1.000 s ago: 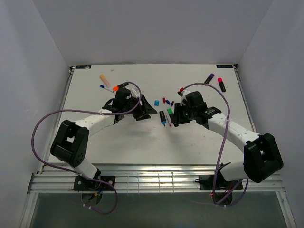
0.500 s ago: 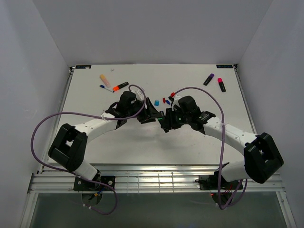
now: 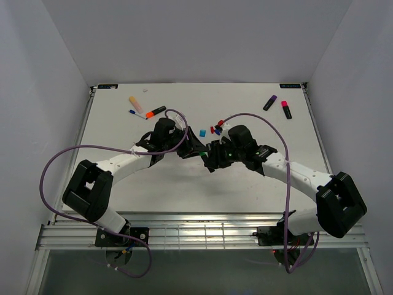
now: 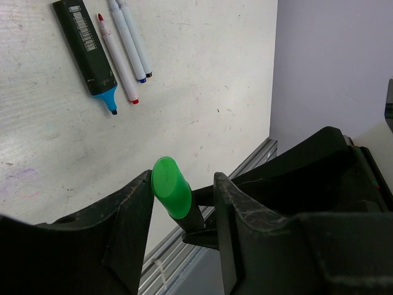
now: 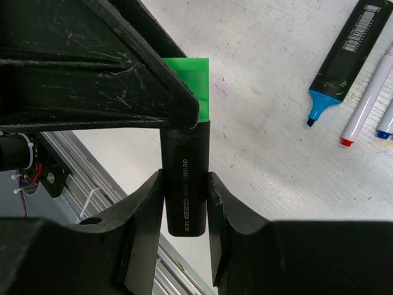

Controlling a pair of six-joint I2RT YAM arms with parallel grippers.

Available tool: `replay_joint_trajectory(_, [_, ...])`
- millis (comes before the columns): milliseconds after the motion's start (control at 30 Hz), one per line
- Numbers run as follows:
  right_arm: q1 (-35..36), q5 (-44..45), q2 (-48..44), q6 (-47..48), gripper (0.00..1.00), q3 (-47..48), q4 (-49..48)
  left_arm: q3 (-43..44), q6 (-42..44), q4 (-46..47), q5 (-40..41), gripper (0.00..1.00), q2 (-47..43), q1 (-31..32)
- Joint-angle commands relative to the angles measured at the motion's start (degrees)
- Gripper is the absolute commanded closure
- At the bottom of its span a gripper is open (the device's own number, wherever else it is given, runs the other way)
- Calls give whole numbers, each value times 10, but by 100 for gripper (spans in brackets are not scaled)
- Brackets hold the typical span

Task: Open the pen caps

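Green cap [image 4: 171, 195] in place, a black highlighter [image 5: 184, 147] is held above the middle of the white worktop [image 3: 153, 184], where the two arms meet. The right gripper [image 5: 184, 184] is clamped on its body, a finger pressed to each side. The left gripper [image 4: 182, 187] straddles the cap with jaws parted: one finger touches it, the other seems just short. Below lie an uncapped blue-tipped highlighter [image 4: 86, 52] and thin white pens [image 4: 123, 55], side by side.

Both arms are angled inward, wrists set tip to tip mid-table; the right gripper [image 5: 184, 183] is clamped on a pen [image 5: 184, 147], the left gripper [image 4: 183, 185] held parted.
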State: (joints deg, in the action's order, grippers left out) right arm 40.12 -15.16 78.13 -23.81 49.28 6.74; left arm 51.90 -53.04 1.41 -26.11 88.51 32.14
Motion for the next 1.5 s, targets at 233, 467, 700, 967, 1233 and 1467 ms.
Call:
replay_joint_trajectory(233, [12, -1, 0, -4, 92, 25, -36, 5, 7, 9, 7, 81, -9, 5])
replay_joint_trajectory(467, [12, 17, 28, 23, 62, 47, -12, 12, 14, 0, 5, 100, -4, 5])
replay_joint_trajectory(700, [13, 8, 76, 26, 60, 74, -18, 21, 19, -11, 8, 100, -4, 5])
replay_joint_trajectory(967, [13, 0, 103, 29, 86, 73, -30, 49, 14, -41, 13, 100, 10, 5])
replay_joint_trajectory(1233, [47, 38, 100, 47, 92, 39, -37, 95, 20, -19, -31, 100, 46, -60])
replay_joint_trajectory(1467, [54, -44, 101, 38, 92, -19, -94, 49, -43, 183, -162, 100, 77, -181])
